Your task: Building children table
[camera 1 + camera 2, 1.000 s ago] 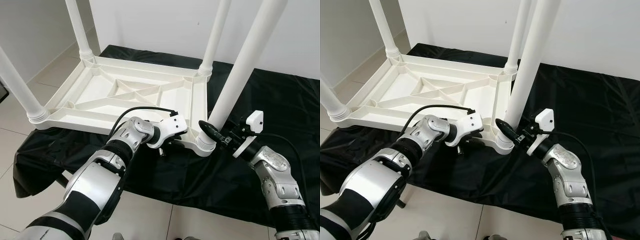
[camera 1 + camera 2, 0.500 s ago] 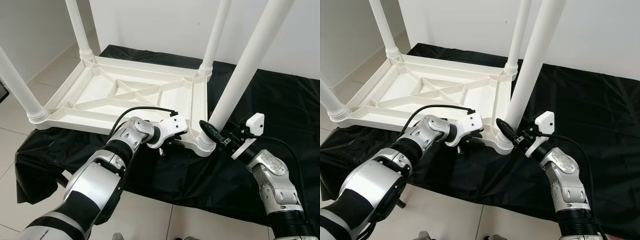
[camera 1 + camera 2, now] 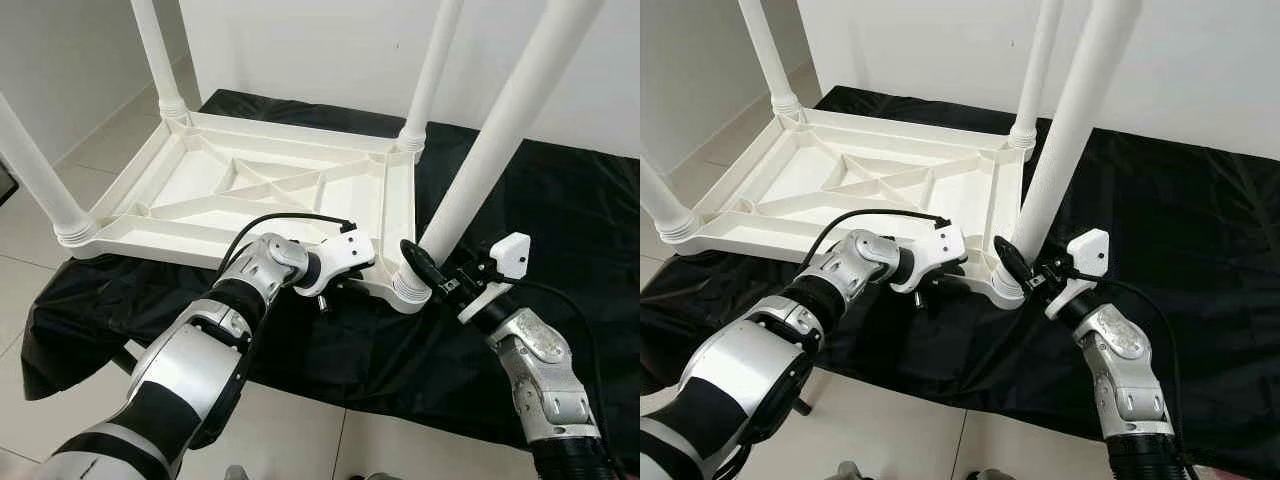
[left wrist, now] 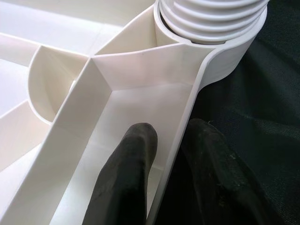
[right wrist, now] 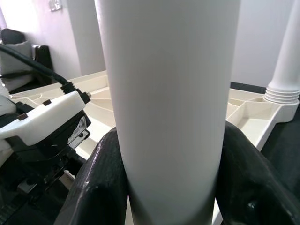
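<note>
A white plastic children's table [image 3: 250, 185] lies upside down on a black cloth. Its near right leg [image 3: 500, 130] stands in the corner socket [image 3: 410, 285] and leans to the right. My right gripper [image 3: 420, 270] is shut on this leg just above the socket; in the right wrist view its fingers [image 5: 101, 173] hug both sides of the leg [image 5: 168, 93]. My left gripper [image 4: 172, 127] is shut on the table's rim [image 4: 185, 117] beside that corner, one finger inside the frame and one outside. The ribbed leg base [image 4: 211, 18] sits just beyond.
Three other white legs stand upright at the back left [image 3: 158, 55], back right [image 3: 430, 70] and near left [image 3: 35, 170]. The black cloth [image 3: 560, 200] covers a raised work table on a tiled floor [image 3: 300, 430]. A white wall [image 3: 300, 40] rises close behind.
The near right leg has leaned further to the right at its top, and my right wrist has shifted slightly left and down. The left arm has held still.
</note>
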Controlling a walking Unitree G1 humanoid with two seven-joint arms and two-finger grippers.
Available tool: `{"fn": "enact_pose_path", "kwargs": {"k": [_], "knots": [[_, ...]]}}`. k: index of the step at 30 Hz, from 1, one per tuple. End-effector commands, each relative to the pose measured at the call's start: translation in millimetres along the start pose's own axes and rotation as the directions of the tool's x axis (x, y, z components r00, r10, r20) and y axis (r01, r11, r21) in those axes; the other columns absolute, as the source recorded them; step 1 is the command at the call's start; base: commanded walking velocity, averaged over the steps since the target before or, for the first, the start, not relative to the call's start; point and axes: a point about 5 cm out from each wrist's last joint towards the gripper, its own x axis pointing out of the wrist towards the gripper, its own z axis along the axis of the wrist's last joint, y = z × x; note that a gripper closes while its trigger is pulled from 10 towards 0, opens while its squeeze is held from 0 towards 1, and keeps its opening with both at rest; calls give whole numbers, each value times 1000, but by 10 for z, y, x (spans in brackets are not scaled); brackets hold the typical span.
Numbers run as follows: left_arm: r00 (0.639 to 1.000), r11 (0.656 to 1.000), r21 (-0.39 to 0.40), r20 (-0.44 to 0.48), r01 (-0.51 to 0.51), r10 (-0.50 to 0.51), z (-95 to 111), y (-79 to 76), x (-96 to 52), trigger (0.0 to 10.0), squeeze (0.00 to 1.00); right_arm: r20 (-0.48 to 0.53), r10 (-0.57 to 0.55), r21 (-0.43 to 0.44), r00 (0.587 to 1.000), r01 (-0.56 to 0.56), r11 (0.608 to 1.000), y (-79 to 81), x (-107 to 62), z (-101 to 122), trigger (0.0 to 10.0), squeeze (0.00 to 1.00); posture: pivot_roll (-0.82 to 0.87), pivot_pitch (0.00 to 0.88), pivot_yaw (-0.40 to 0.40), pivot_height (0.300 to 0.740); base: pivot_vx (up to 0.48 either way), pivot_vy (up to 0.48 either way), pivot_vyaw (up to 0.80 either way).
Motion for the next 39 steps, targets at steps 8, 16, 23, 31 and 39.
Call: {"fn": "enact_pose_path", "kwargs": {"k": [8,16,23,31,39], "knots": [[997,997,23,34,-72,71,134,109,-39,10000,0,-138,-17,84,990,29,996,195,-67,-295,10000,0,-76,66,6,740,0,0,0],[997,997,26,34,-71,70,139,109,-38,10000,0,-111,-87,80,990,97,992,266,-31,-259,10000,0,-74,62,7,740,0,0,0],[997,997,28,33,-68,67,137,106,-36,10000,0,-102,-161,64,982,168,984,264,-10,-240,10000,0,-73,57,9,740,0,0,0],[998,997,31,24,-66,66,122,100,-35,10000,0,-95,-202,76,975,210,975,334,14,-241,10000,0,-72,54,9,740,0,0,0],[998,997,33,13,-63,63,110,92,-28,10000,0,-97,-224,66,970,231,971,327,17,-248,10000,0,-74,53,12,740,0,0,0]]}}
